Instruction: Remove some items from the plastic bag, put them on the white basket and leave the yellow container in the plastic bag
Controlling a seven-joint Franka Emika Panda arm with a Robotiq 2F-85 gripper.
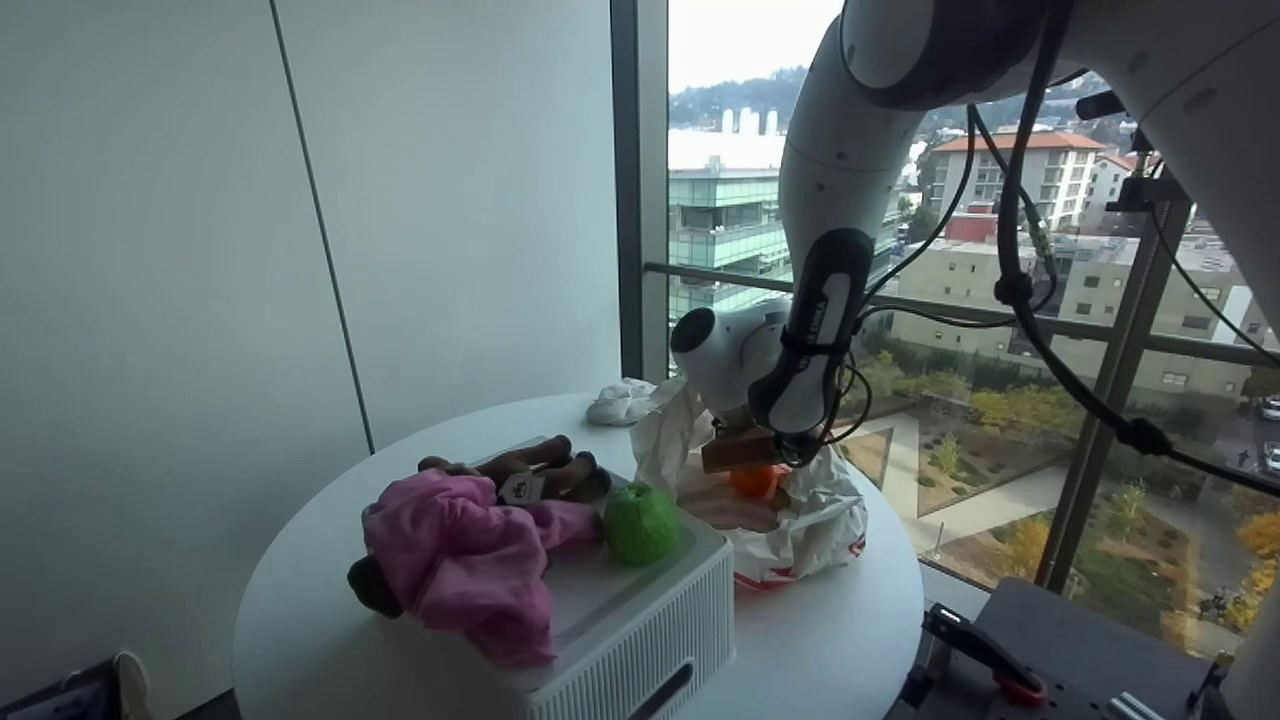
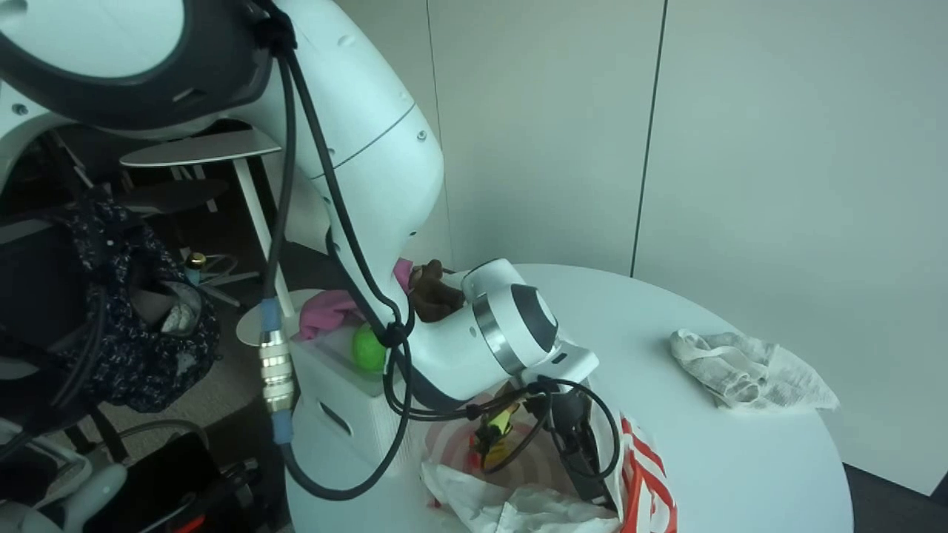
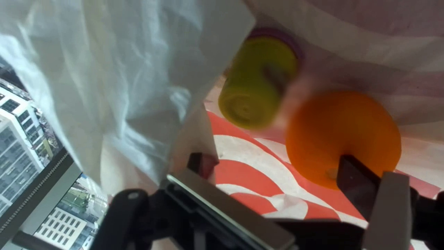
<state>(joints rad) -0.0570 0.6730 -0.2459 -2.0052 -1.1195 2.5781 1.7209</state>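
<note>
- Round and white, your table [image 1: 310,590] stands before a pale wall [image 1: 480,200]; in an exterior view a tall window [image 1: 740,50] rises to the right, with buildings [image 1: 725,215] outside.
- On the arm [image 1: 850,180] you can read EMIKA, running sideways near the wrist; a black strap [image 1: 810,347] crosses the lettering just before it.
- Your basket [image 1: 640,640], white with ribbed sides, sits on the near part of the table in an exterior view.
- On top of it lies the doll [image 1: 460,570] in pink, and to the right the green fruit [image 1: 643,523]; a white label [image 1: 520,488] on the doll bears marks too small for you to read.
- Right of the basket and just beside it is the bag [image 1: 830,515], white with red print you can't make out as letters; inside, the wrist view shows broad red and white bands.
- Your gripper [image 3: 277,165] reaches into the bag, fingers well apart; one overlaps the orange [image 3: 343,135], but you can't tell whether they touch.
- The container [image 3: 251,83], yellow with a purple edge, is in the bag too, tilted, just left of the orange in the wrist view.
- A crumpled white wad [image 1: 622,402] lies on the far side in an exterior view.
</note>
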